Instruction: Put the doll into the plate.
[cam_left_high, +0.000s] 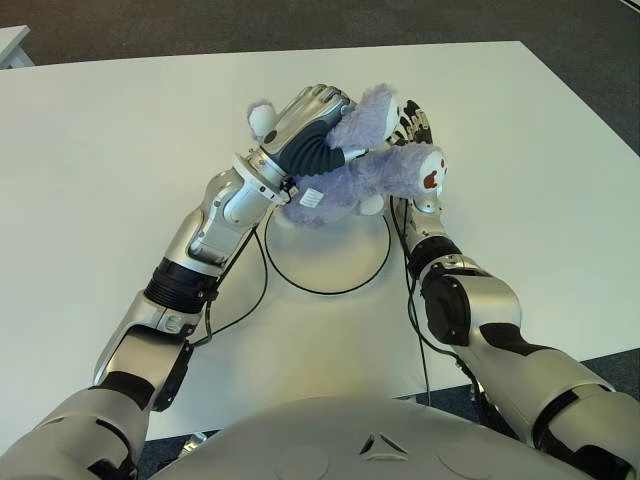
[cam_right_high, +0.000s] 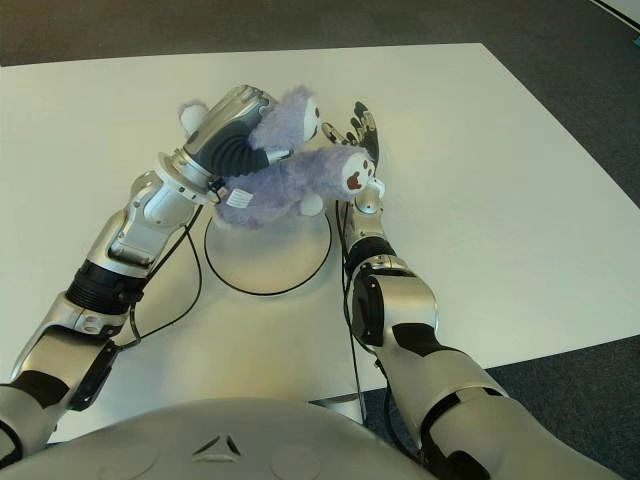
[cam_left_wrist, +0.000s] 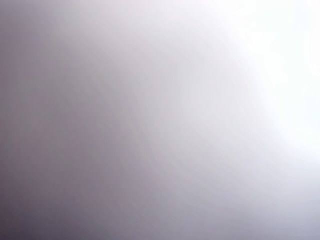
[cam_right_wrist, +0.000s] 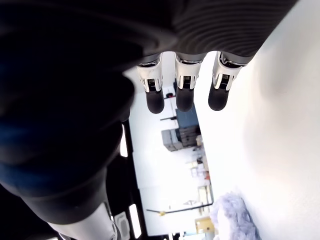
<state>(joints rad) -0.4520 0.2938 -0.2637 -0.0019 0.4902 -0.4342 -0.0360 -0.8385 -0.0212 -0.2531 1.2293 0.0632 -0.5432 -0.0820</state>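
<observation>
A fuzzy purple doll (cam_left_high: 365, 180) with white foot soles and a white tag hangs over the far edge of the white, dark-rimmed plate (cam_left_high: 330, 265). My left hand (cam_left_high: 310, 125) is shut on the doll's body from above. I cannot tell whether the doll touches the plate. My right hand (cam_left_high: 413, 122) shows just behind the doll's feet, on its right, with straight fingers (cam_right_wrist: 184, 90) holding nothing. A tuft of the doll (cam_right_wrist: 232, 215) shows in the right wrist view. The left wrist view is a pale blur.
The plate lies on a white table (cam_left_high: 120, 150) whose far and right edges meet dark carpet (cam_left_high: 600, 60). Thin black cables (cam_left_high: 262, 270) run along both forearms beside the plate. A corner of another white table (cam_left_high: 10, 42) shows at the far left.
</observation>
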